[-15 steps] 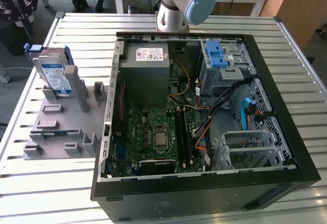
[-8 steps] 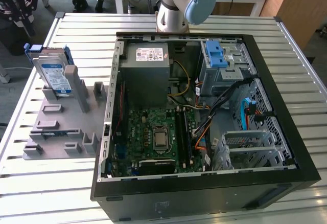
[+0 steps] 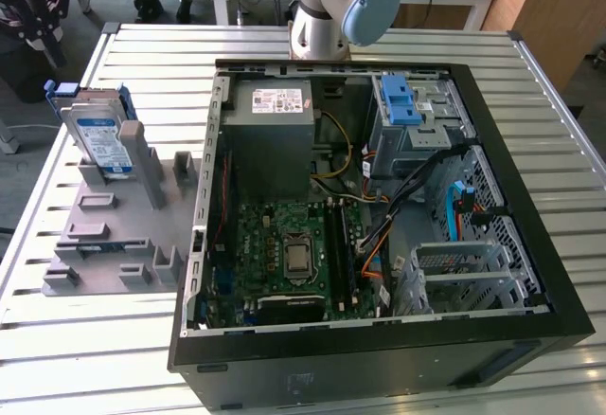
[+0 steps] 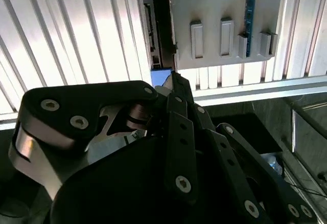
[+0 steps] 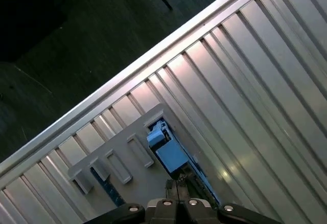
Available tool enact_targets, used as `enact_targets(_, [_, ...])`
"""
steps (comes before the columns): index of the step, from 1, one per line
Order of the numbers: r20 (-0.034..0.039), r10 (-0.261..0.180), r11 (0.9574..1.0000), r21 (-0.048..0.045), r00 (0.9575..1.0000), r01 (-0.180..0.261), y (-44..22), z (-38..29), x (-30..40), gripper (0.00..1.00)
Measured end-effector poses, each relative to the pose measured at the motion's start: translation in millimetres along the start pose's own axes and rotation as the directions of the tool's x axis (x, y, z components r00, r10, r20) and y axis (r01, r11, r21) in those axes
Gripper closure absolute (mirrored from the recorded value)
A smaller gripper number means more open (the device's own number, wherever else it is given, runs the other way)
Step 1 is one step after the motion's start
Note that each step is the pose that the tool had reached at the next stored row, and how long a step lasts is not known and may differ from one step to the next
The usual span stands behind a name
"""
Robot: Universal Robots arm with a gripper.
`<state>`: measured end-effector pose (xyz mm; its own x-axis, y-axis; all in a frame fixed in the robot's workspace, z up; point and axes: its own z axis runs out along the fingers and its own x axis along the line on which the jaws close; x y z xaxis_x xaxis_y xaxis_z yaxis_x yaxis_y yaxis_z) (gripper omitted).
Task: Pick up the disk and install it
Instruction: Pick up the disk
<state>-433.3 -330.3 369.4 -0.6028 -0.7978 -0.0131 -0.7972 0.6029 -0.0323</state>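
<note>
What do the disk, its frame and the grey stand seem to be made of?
The disk: likely metal, with a silver-grey casing. Its frame: probably plastic, uniform blue. The stand: seemingly plastic, dull flat grey.

silver blue-framed disk, upright, in grey stand

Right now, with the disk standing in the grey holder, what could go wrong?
1. The disk stands on edge in the grey holder; a misaligned descent of the gripper could knock it or jam it in its slot.
2. Loose cables cross the open case beside the drive cage; they might snag the disk on its way in.
</note>
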Motion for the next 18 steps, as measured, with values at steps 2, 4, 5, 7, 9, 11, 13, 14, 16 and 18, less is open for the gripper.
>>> enact_targets(2, [-0.0001, -0.029, 0.9996, 0.0003, 0.9996, 0.029, 0.0, 0.1, 0.0, 0.89])
enact_targets(4, [0.0004, -0.051, 0.9987, 0.0004, 0.9987, 0.051, 0.0, 0.1, 0.0, 0.89])
enact_targets(5, [0.0006, -0.06, 0.9982, 0.0004, 0.9982, 0.06, 0.0, 0.1, 0.0, 0.89])
enact_targets(7, [0.0007, -0.08, 0.9968, 0.0005, 0.9968, 0.08, 0.0, 0.2, 0.0, 0.89])
enact_targets(9, [-0.0001, -0.107, 0.9942, 0.0012, 0.9942, 0.107, 0.0, 0.2, 0.1, 0.89])
enact_targets(11, [-0.0022, -0.136, 0.9907, 0.003, 0.9907, 0.136, 0.0, 0.4, 0.0, 0.89])
enact_targets(13, [-0.0078, -0.163, 0.9866, 0.0062, 0.9866, 0.163, 0.0, 0.3, 0.0, 0.89])
enact_targets(14, [-0.0105, -0.173, 0.9849, 0.0077, 0.9849, 0.173, 0.0, 0.4, 0.0, 0.89])
enact_targets(16, [-0.0126, -0.18, 0.9836, 0.0088, 0.9835, 0.18, 0.0, 0.6, 0.1, 0.89])
enact_targets(18, [-0.0152, -0.184, 0.9828, 0.01, 0.9827, 0.185, 0.0, 1.2, 0.0, 0.89])
